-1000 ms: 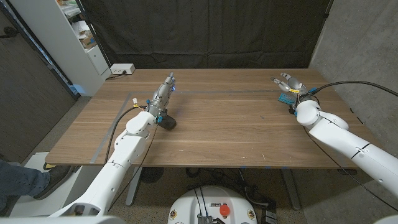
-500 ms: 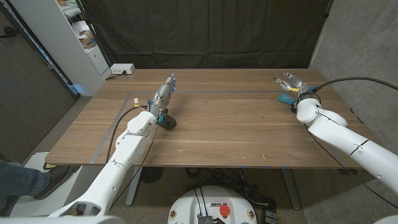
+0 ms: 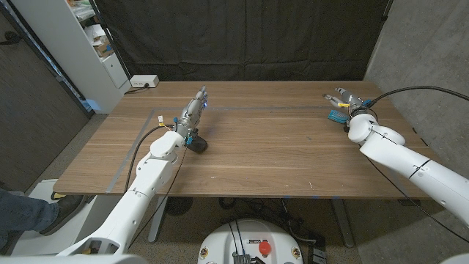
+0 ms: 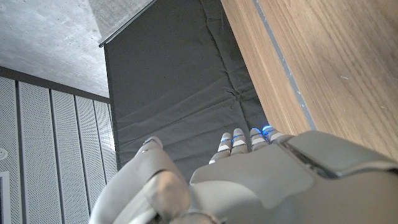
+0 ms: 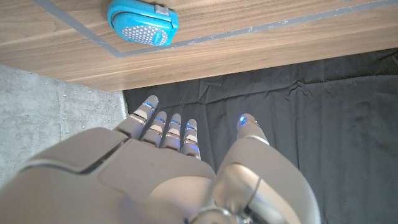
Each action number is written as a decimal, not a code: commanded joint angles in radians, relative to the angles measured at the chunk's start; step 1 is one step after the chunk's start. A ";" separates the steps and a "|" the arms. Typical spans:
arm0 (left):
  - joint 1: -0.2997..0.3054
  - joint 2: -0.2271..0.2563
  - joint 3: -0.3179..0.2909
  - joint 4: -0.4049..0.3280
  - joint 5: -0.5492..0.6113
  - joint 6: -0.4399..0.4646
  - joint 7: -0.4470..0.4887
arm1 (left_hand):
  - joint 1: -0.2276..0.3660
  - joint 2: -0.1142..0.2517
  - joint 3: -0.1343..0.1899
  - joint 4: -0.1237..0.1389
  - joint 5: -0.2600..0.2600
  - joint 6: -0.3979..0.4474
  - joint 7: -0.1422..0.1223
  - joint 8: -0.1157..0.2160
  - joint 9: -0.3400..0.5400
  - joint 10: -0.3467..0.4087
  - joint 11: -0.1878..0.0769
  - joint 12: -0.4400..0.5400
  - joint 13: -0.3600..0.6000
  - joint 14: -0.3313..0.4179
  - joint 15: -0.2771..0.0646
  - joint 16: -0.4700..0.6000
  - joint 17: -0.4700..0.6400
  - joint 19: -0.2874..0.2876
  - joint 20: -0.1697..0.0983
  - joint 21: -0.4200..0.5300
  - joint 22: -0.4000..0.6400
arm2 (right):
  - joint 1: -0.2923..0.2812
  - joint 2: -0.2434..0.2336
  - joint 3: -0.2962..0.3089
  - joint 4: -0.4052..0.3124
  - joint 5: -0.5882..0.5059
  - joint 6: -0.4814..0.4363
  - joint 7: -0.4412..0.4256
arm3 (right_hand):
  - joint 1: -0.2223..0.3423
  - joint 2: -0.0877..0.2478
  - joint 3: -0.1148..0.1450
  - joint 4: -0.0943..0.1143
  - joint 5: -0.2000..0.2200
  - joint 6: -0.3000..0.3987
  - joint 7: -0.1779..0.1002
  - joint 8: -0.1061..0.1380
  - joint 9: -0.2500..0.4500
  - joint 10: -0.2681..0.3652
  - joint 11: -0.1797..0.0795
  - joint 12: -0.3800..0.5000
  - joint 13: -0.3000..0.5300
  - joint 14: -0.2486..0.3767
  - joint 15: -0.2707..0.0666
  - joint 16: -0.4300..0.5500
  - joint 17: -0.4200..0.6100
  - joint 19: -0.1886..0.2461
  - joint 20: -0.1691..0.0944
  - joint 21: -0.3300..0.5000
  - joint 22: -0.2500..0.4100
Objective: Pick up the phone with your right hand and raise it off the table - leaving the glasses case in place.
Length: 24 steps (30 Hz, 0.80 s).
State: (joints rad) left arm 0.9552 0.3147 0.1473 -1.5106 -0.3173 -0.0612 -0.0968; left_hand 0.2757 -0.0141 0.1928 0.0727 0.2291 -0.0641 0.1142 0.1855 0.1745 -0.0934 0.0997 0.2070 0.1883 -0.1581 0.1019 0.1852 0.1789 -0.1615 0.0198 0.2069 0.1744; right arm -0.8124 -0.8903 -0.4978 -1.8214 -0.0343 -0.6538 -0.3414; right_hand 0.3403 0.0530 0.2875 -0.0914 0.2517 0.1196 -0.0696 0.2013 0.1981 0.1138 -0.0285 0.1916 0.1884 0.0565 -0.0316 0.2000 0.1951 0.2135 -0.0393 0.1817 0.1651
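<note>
Wooden table [image 3: 256,154]: one blue glasses case [image 5: 142,22], two empty robot hands.

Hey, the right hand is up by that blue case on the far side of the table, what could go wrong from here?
1. The right hand is open, right next to the blue case. Closing or sweeping here could nudge or grab the case, which should stay put.
2. I cannot make out a phone near that hand, so it may be lined up on the wrong object.
3. The case lies fairly near the table edge, so a push might slide it off.
</note>
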 commanded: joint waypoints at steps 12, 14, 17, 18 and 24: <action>-0.005 0.000 -0.002 0.023 -0.006 -0.007 -0.015 | 0.003 0.007 0.000 -0.006 -0.003 0.003 0.002 0.004 0.005 -0.001 -0.002 0.003 0.004 -0.002 -0.004 0.002 0.003 -0.006 0.011 -0.004 0.003 | 0.064 -0.012 -0.060 -0.017 -0.040 -0.125 0.068 | 0.034 0.005 0.014 -0.017 0.007 -0.003 -0.002 0.000 0.001 -0.011 0.002 -0.002 0.002 -0.008 0.001 -0.003 0.000 -0.009 0.005 0.002 0.002; -0.003 0.001 -0.001 0.018 -0.003 -0.007 -0.014 | 0.004 0.007 0.000 -0.007 -0.003 0.003 0.001 0.004 0.005 -0.001 -0.002 0.003 0.004 -0.002 -0.004 0.002 0.003 -0.006 0.011 -0.005 0.003 | 0.067 -0.014 -0.063 -0.019 -0.040 -0.132 0.073 | 0.036 0.006 0.015 -0.019 0.007 -0.005 -0.002 -0.001 0.001 -0.012 0.003 -0.002 0.002 -0.008 0.001 -0.003 0.000 -0.009 0.006 0.002 0.002; -0.002 0.002 -0.002 0.013 -0.003 -0.009 -0.014 | 0.004 0.007 0.000 -0.007 -0.003 0.003 0.001 0.004 0.005 -0.001 -0.003 0.003 0.004 -0.002 -0.005 0.002 0.003 -0.006 0.011 -0.005 0.003 | 0.069 -0.016 -0.067 -0.022 -0.041 -0.142 0.076 | 0.040 0.006 0.017 -0.021 0.006 -0.007 -0.003 -0.001 0.001 -0.013 0.002 -0.002 0.002 -0.009 0.001 -0.004 0.000 -0.010 0.007 0.002 0.002; -0.001 0.003 -0.002 0.010 0.000 -0.009 -0.012 | 0.004 0.007 0.000 -0.007 -0.004 0.003 0.001 0.004 0.005 0.000 -0.002 0.003 0.004 -0.002 -0.004 0.002 0.003 -0.006 0.011 -0.005 0.003 | 0.069 -0.016 -0.068 -0.022 -0.042 -0.145 0.076 | 0.041 0.007 0.017 -0.022 0.006 -0.006 -0.002 -0.001 0.001 -0.013 0.002 -0.002 0.002 -0.009 0.001 -0.004 0.000 -0.011 0.008 0.002 0.002; 0.004 0.005 -0.003 0.004 -0.005 -0.009 -0.015 | 0.004 0.008 0.000 -0.008 -0.004 0.003 0.001 0.004 0.005 0.000 -0.003 0.003 0.004 -0.003 -0.003 0.002 0.003 -0.007 0.012 -0.006 0.003 | 0.078 -0.023 -0.079 -0.031 -0.048 -0.170 0.086 | 0.051 0.008 0.021 -0.029 0.006 -0.010 -0.003 -0.002 0.001 -0.019 0.002 -0.003 0.002 -0.013 0.004 -0.005 -0.001 -0.014 0.010 0.001 0.002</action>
State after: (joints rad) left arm 0.9536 0.3171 0.1441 -1.4978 -0.3210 -0.0672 -0.1087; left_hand 0.2757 -0.0142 0.1901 0.0701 0.2254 -0.0641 0.1142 0.1855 0.1745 -0.0934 0.0997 0.2070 0.1883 -0.1581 0.1019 0.1852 0.1789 -0.1688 0.0270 0.2030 0.1743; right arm -0.7497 -0.9049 -0.5588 -1.8407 -0.0739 -0.7819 -0.2727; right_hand 0.3771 0.0609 0.3078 -0.1119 0.2516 0.1140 -0.0751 0.2013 0.1979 0.1015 -0.0269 0.1916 0.1883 0.0443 -0.0306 0.1958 0.1939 0.2026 -0.0284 0.1817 0.1651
